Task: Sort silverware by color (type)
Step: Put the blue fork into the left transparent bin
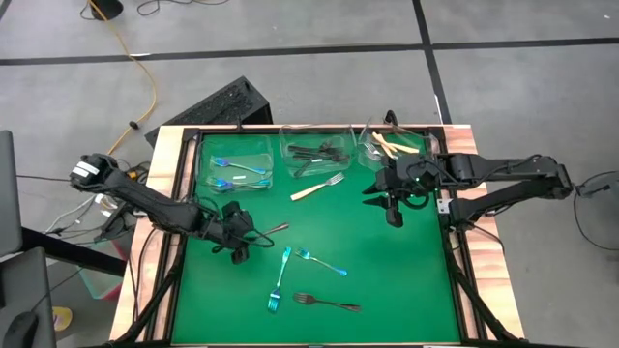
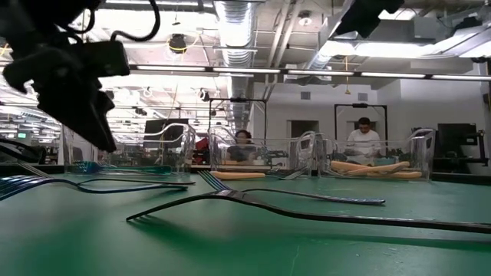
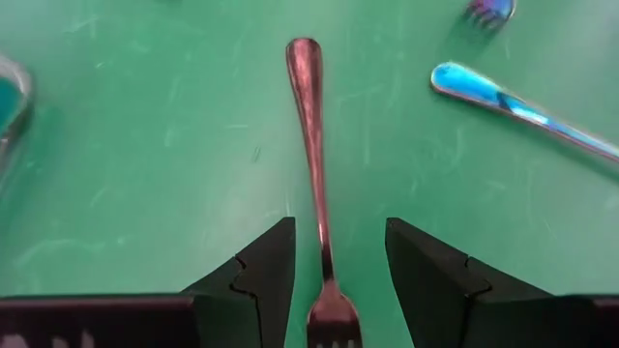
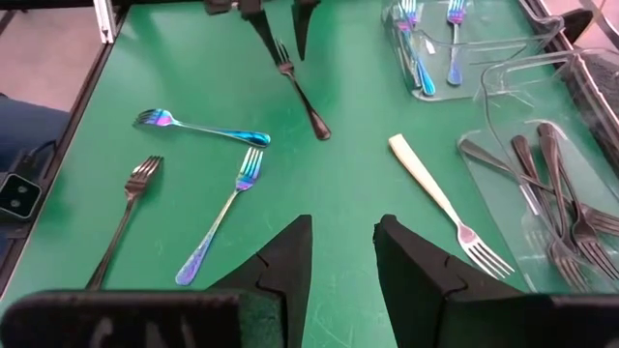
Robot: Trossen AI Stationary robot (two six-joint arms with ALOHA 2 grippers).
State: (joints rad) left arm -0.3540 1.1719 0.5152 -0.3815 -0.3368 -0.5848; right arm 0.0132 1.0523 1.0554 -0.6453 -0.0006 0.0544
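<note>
A dark fork [image 3: 309, 126] lies flat on the green mat [image 1: 387, 280], left of centre. My left gripper [image 3: 334, 232] is open and slants down over its tine end. One finger stands on each side of the neck, and neither touches it. From the right wrist view, the same fork [image 4: 302, 92] shows with those fingers around its tines. My right gripper [image 4: 338, 227] hangs open above the mat's far right part [image 1: 392, 208], with nothing between its fingers. Also loose on the mat are two blue forks [image 1: 280, 278] [image 1: 322, 261], another dark fork [image 1: 327, 303] and a cream-handled fork [image 1: 317, 187].
Three clear tubs stand along the mat's far edge. The left one [image 1: 237, 159] holds blue forks, the middle one [image 1: 319, 150] dark forks, and the right one [image 1: 392, 143] cream-handled forks. A black frame [image 1: 160, 213] borders the mat. People sit in the room beyond.
</note>
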